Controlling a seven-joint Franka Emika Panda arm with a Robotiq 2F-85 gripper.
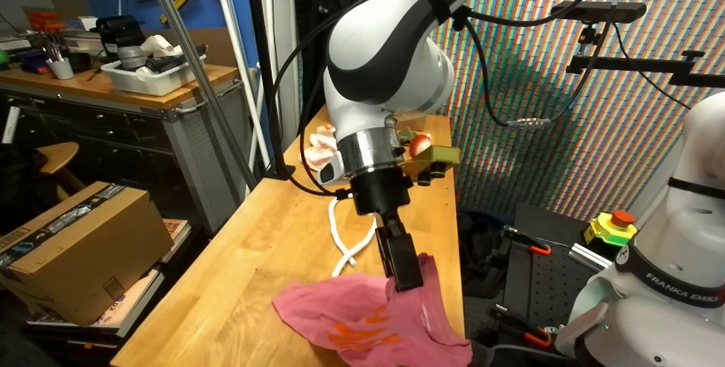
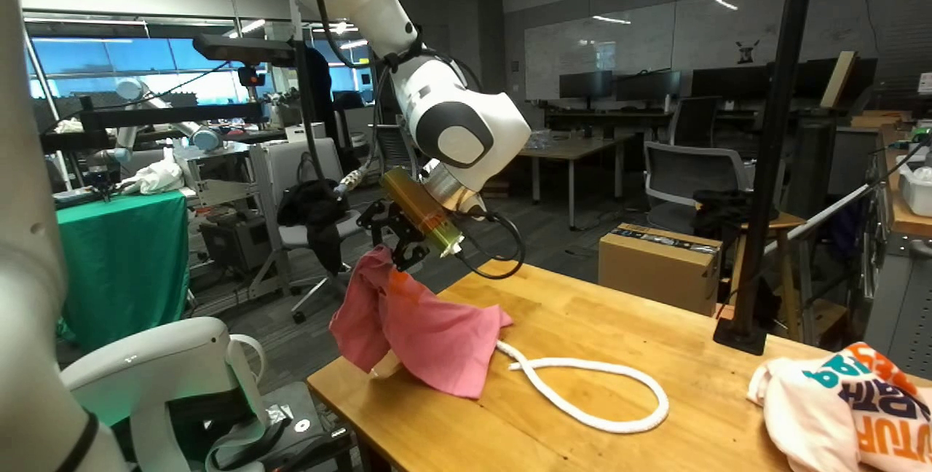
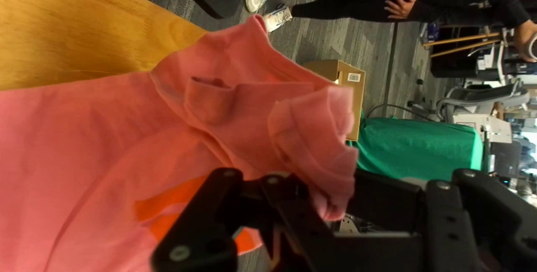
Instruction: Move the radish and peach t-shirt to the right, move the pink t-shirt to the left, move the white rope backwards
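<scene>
The pink t-shirt (image 2: 444, 333) is bunched and partly raised near a corner of the wooden table, with an orange print on it. My gripper (image 1: 405, 287) is shut on a fold of it; in the wrist view a pink bunch pokes out between the dark fingers (image 3: 377, 200). The white rope (image 2: 619, 427) lies looped and crossed on the wood beside the shirt, one end reaching the pink cloth. Farther along the table sits the peach t-shirt (image 1: 320, 149) with coloured lettering, at the frame's edge in an exterior view (image 2: 808, 399). Near it the radish (image 1: 420, 144) shows red beside the wrist, partly covered.
The narrow wooden table (image 1: 238, 265) ends close to the pink cloth, which reaches its edge. A black post (image 2: 757, 253) is fixed to the table's side. Cables loop from the wrist. Cardboard boxes stand off the table, and a person is standing in the wrist view.
</scene>
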